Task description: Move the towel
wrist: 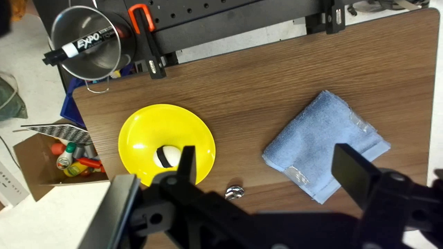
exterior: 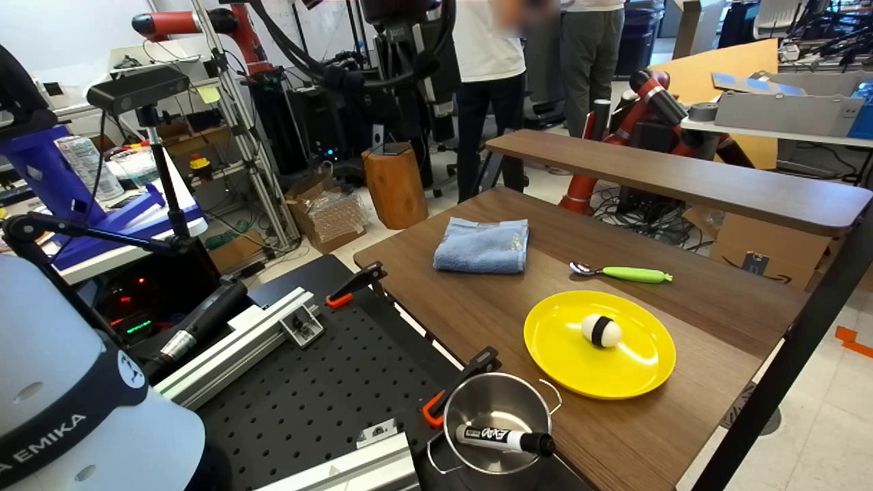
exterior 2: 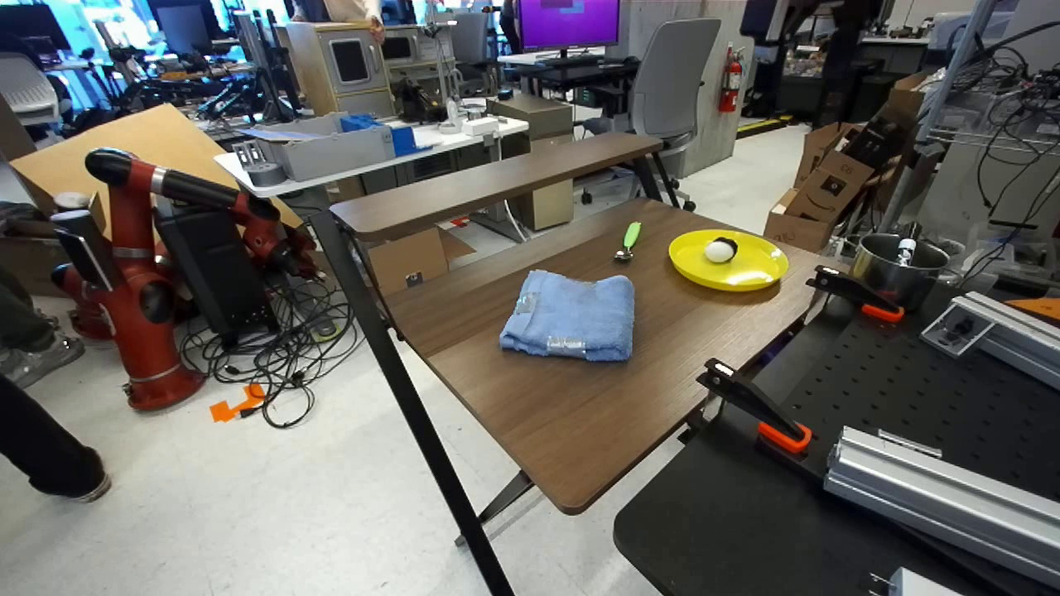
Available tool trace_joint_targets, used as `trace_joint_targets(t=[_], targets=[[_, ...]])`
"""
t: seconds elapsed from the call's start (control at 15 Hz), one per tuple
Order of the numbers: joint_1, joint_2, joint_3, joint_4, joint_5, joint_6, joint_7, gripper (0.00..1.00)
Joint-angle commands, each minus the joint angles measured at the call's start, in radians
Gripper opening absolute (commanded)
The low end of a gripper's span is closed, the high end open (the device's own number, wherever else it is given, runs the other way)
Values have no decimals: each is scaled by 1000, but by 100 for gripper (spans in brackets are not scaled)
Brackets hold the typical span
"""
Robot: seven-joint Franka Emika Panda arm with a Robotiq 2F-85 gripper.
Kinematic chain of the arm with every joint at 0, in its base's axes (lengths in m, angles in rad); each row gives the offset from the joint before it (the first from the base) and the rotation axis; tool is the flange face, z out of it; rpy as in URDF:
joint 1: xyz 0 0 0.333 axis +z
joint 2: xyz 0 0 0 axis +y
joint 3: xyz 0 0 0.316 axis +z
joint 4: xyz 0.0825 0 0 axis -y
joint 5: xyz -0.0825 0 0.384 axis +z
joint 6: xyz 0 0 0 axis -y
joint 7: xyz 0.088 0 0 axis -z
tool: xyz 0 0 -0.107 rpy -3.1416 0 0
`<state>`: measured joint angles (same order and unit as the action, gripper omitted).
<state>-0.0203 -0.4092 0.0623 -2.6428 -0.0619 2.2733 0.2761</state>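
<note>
The towel, a light-blue folded cloth, lies on the brown table in both exterior views (exterior: 483,247) (exterior 2: 571,319). In the wrist view the towel (wrist: 318,141) lies at right of centre, its folded edge toward the upper left. My gripper (wrist: 265,148) is open, its two black fingers wide apart with nothing between them. It is above the table and not touching the towel. The right finger overlaps the towel's lower right part in the wrist view and hides some of it; the left finger overlaps the plate. In an exterior view the dark gripper hangs high near the top edge.
A yellow plate (exterior: 566,361) holds a white egg-shaped item with a black band (exterior: 601,331). A green-handled spoon (exterior: 631,274) lies near it. A metal pot (exterior: 496,395) with a marker stands by the table edge. Black clamps (exterior 2: 754,397) and a raised shelf (exterior 2: 497,182) border the table.
</note>
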Motion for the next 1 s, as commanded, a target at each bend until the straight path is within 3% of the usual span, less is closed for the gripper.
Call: trace_joint_targets(t=[0.0,0.4,0.93], targets=[[18,93,46,28,20,110,66,100],[40,313,85,140,2,275,151,100],[113,620,53,428,-3,271,193,100]])
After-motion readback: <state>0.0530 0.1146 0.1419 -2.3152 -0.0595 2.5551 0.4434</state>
